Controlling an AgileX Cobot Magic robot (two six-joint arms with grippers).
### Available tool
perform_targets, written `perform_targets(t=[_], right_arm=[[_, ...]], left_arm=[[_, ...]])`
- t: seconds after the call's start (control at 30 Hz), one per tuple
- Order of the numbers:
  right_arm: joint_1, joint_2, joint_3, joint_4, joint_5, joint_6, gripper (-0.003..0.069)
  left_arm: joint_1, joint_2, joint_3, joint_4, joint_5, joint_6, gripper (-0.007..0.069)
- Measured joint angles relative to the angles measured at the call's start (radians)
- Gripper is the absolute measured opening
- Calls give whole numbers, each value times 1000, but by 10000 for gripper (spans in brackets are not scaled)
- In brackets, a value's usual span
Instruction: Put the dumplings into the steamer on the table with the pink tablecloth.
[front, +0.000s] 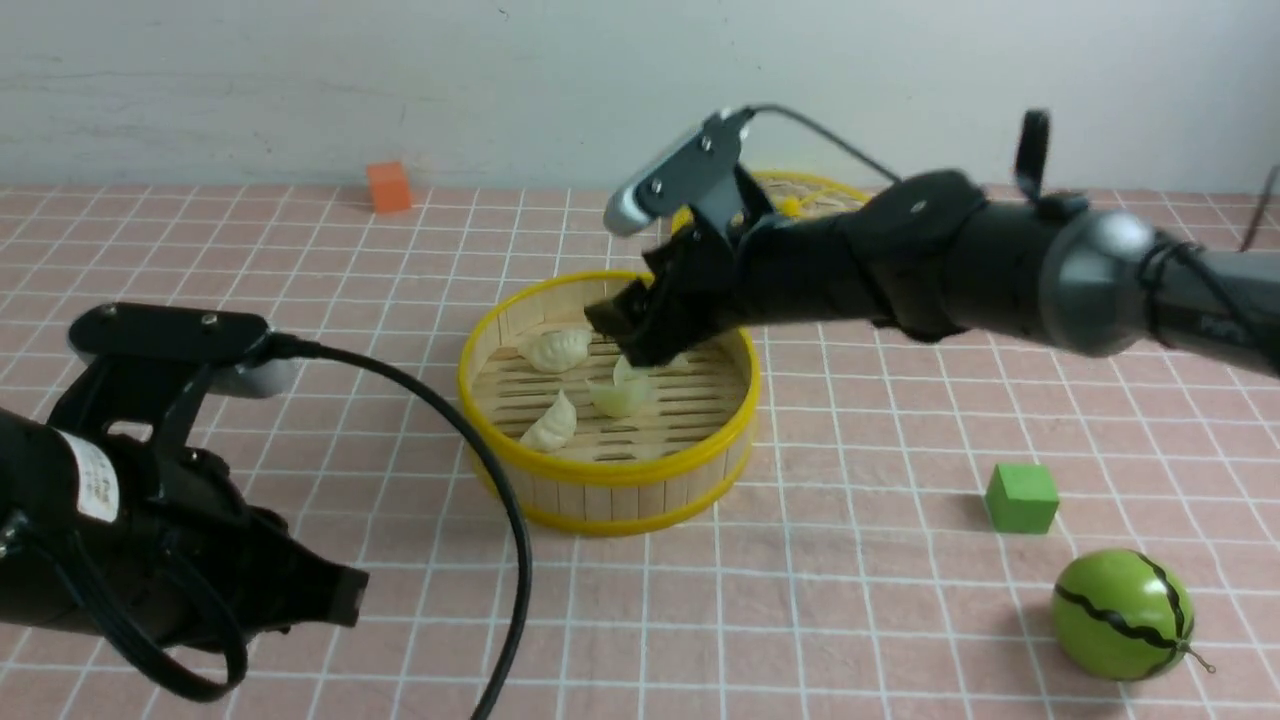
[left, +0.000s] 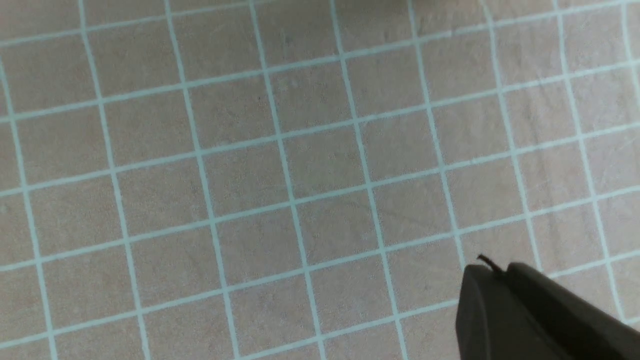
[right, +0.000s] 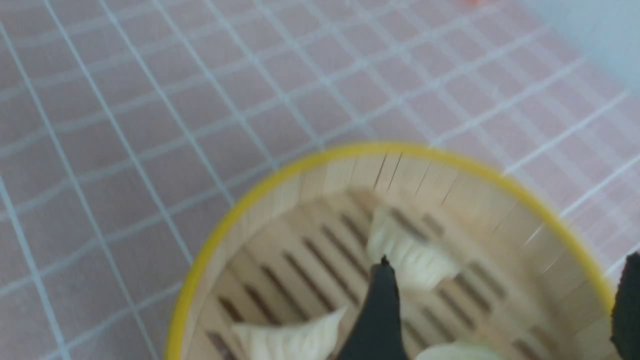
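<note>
Pink cloth (front: 850, 600), white grid, under everything. Right arm (front: 950, 260) reaches in from the right with the forearm near level and the wrist dipped. Right gripper (front: 625, 338) hangs over the far half of the steamer (front: 600, 495), well above the slatted floor. In the right wrist view its fingers (right: 380, 320) are spread wide with nothing between them; dumplings on the slats show in the gap. Steamer stands upright mid-cloth, with the lid (front: 815, 190) behind it, partly hidden by the arm. Three dumplings are visible inside: one far-left (front: 555, 350), one near-left (front: 550, 425), one central (front: 625, 397) just below the gripper tips. Whether another lies under the gripper cannot be told. Left arm (front: 100, 520) is low at near left, with the left gripper (front: 338, 595) over bare cloth, well apart from the steamer. Its wrist view shows only a dark fingertip (left: 525, 310); the gripper is shut.
</note>
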Motion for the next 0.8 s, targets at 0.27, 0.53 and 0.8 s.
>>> perform_targets(t=[0.27, 0.53, 0.8], right_arm=[[-17, -368, -6, -304, 284, 394, 314], [-28, -450, 43, -886, 911, 960, -16], [-30, -643, 424, -1259, 855, 1336, -4]], left_arm=[[0, -385, 56, 97, -174, -19, 39], [0, -686, 270, 238, -307, -19, 39], [0, -732, 405, 271, -278, -19, 39]])
